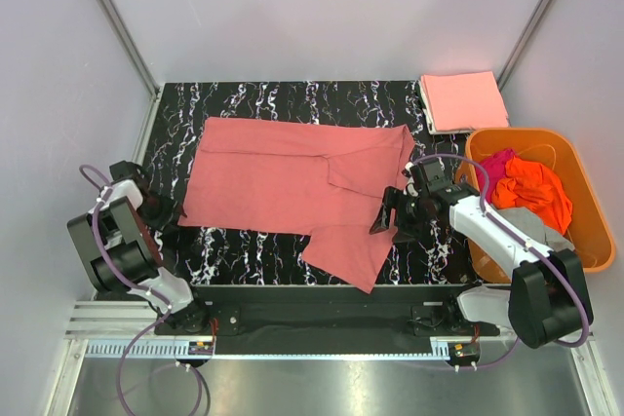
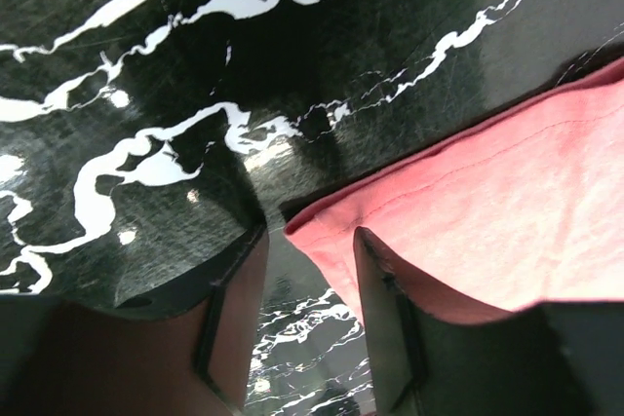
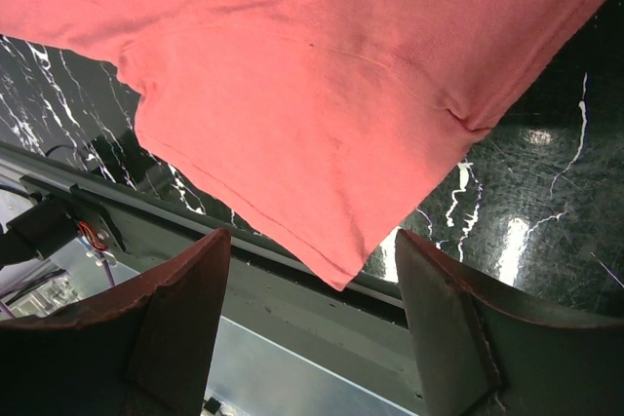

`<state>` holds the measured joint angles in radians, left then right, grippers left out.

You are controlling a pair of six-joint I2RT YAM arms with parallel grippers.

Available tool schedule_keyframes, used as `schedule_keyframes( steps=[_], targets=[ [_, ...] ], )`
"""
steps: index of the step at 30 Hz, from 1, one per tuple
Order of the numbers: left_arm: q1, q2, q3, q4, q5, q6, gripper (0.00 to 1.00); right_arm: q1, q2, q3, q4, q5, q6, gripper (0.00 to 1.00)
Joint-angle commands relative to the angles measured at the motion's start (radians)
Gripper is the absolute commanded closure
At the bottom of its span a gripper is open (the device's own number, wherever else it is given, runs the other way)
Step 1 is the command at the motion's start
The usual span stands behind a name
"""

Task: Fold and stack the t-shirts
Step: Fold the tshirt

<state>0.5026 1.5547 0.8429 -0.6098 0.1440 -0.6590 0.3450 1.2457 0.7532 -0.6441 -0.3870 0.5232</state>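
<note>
A salmon-pink t-shirt (image 1: 292, 182) lies spread flat on the black marbled table (image 1: 253, 99), one corner reaching over the front edge (image 1: 366, 284). My left gripper (image 1: 166, 211) is at its left lower corner. In the left wrist view the gripper (image 2: 312, 233) is open, the shirt's corner (image 2: 331, 236) pokes into the gap, and the right finger (image 2: 390, 319) rests over the cloth. My right gripper (image 1: 383, 213) hovers at the shirt's right side. It stands wide open (image 3: 312, 236) above the edge there (image 3: 341, 275), holding nothing. A peach-pink t-shirt (image 1: 463, 101) lies folded at the back right.
An orange plastic basket (image 1: 522, 133) stands at the right, holding a crumpled bright orange shirt (image 1: 534, 187) and a magenta one (image 1: 497, 163). The right arm reaches across in front of it. A metal rail (image 3: 292, 309) runs below the table's front edge.
</note>
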Motion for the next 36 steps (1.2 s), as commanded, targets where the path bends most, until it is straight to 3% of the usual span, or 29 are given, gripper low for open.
schedule_keyframes(
  steps=[1, 12, 20, 24, 36],
  targets=[
    [0.005, 0.047, 0.009, 0.053, 0.017, 0.007, 0.55, 0.003, -0.034, -0.017, 0.021, -0.023, 0.015, 0.25],
    [0.008, 0.038, -0.031, 0.067, 0.026, 0.007, 0.8, 0.003, -0.078, -0.083, 0.015, 0.001, 0.124, 0.27],
    [0.007, -0.004, -0.039, 0.062, 0.042, 0.015, 0.9, 0.003, -0.037, -0.141, 0.018, -0.047, 0.172, 0.38],
    [0.007, -0.022, -0.051, 0.061, 0.046, 0.025, 1.0, 0.003, -0.026, -0.173, 0.04, -0.069, 0.19, 0.41],
    [0.007, -0.048, -0.073, 0.062, 0.055, 0.018, 1.0, 0.006, 0.004, -0.279, 0.136, -0.105, 0.271, 0.5]
  ],
)
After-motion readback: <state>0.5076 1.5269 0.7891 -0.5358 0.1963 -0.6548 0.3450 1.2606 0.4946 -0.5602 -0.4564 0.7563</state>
